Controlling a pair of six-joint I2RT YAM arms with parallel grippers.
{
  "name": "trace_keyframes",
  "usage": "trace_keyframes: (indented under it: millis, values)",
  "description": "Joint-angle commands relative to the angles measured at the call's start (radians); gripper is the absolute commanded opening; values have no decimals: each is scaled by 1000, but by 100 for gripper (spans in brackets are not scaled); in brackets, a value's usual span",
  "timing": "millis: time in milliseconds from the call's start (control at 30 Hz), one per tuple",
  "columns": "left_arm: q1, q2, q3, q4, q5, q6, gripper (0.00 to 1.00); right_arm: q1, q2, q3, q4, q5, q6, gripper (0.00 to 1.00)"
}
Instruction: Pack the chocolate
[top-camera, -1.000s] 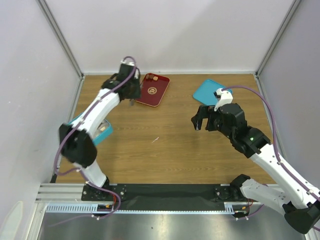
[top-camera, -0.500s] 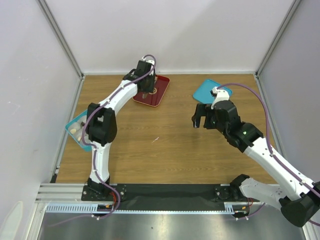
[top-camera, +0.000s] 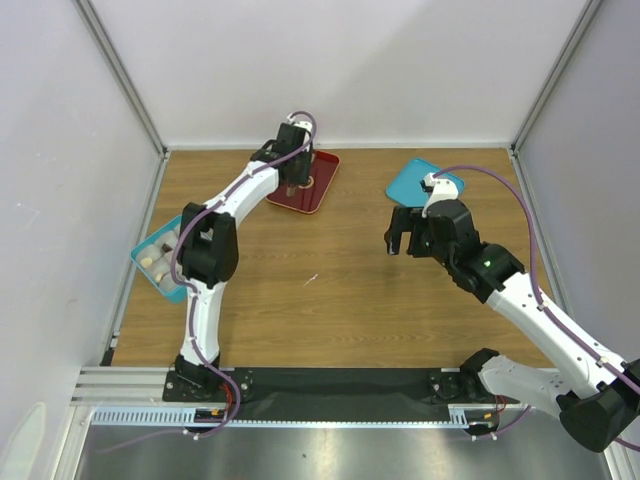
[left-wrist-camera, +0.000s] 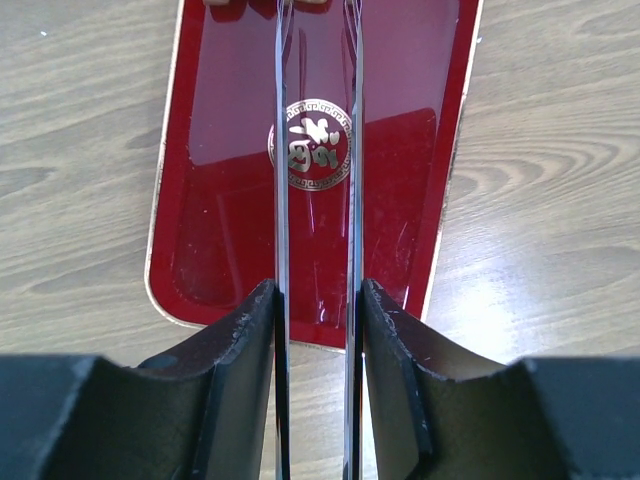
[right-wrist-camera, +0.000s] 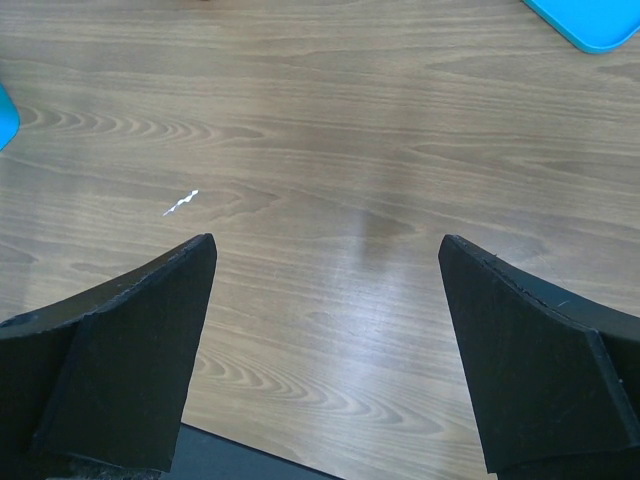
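The red tray (top-camera: 318, 187) lies at the back centre of the table. My left gripper (top-camera: 294, 165) hangs over it, shut on a pair of thin metal tweezers (left-wrist-camera: 281, 150) whose two blades run forward over the tray (left-wrist-camera: 400, 180), a small gap between them. Slivers of pale chocolate (left-wrist-camera: 216, 2) show at the tray's far end, by the tweezer tips. More pale chocolate pieces (top-camera: 158, 262) lie in the teal box (top-camera: 143, 254) at the left edge. My right gripper (top-camera: 409, 238) is open and empty above bare wood (right-wrist-camera: 325, 245).
A teal lid (top-camera: 412, 185) lies flat at the back right, just beyond my right gripper; its corner shows in the right wrist view (right-wrist-camera: 595, 20). A small white scrap (top-camera: 311, 279) lies mid-table. Grey walls enclose three sides.
My left gripper has swung right from beside the tray's left edge to above the tray, uncovering the teal box. The right gripper has barely shifted.
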Motion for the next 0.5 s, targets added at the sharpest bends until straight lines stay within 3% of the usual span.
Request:
trace_keyframes:
  millis: [0,467]
  values:
    - [2,18,36,41,-18,12,43,-10,-15,30,17,19,-17,100]
    - [2,68,71,45,-35,12,45,-49,-25,15,27,-2,-26,100]
